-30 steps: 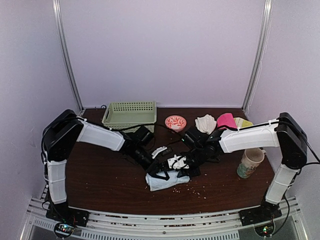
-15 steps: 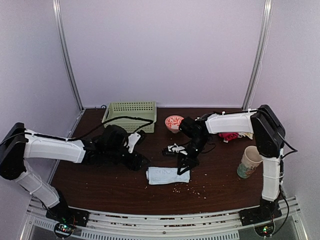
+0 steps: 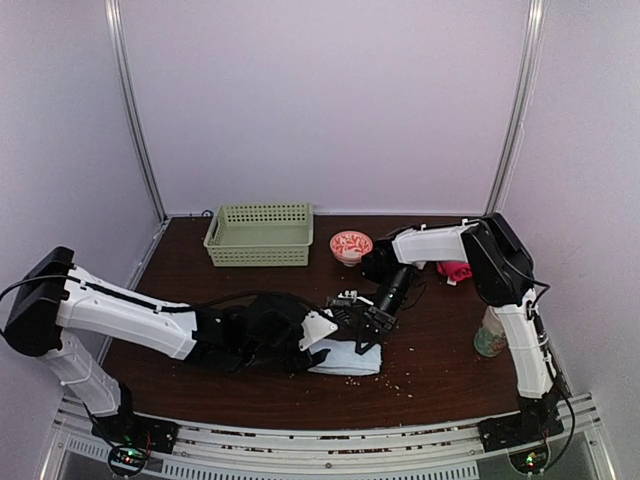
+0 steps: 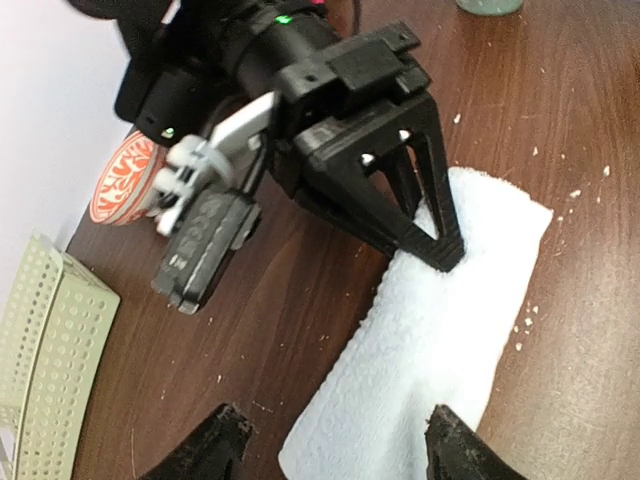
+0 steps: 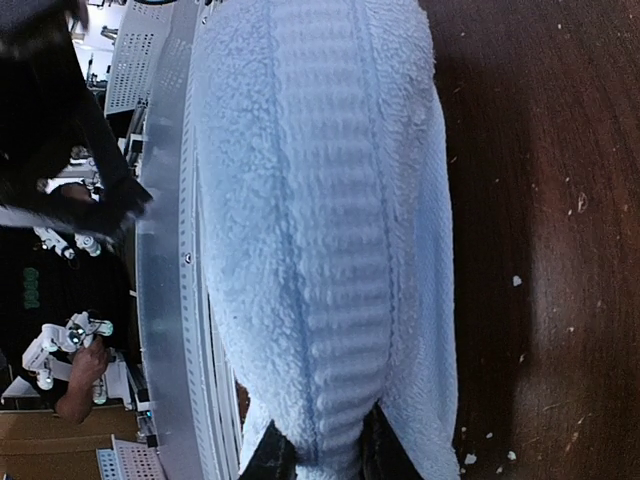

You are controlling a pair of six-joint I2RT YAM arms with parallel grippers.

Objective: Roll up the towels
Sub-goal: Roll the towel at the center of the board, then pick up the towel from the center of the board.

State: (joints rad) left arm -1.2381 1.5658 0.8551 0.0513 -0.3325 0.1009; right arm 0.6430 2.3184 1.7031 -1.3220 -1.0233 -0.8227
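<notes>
Bench [image 3: 200, 285]: dark wood, pale crumbs [image 3: 385, 383] near the front.
Green basket [image 3: 258, 233]: back left.
Pale blue towel [image 3: 352, 362]: front centre, a thick folded band. Top view: its left end is lost under the dark left claw [image 4: 335, 450].
Left claw: spread wide, tips flanking the towel's end; contact unclear.
Right claw [image 5: 320, 450]: nearly closed, pinching a towel ridge.
Mug [image 3: 488, 338], pink cloth [image 3: 455, 271]: partly hidden by the right arm [image 3: 430, 243].
</notes>
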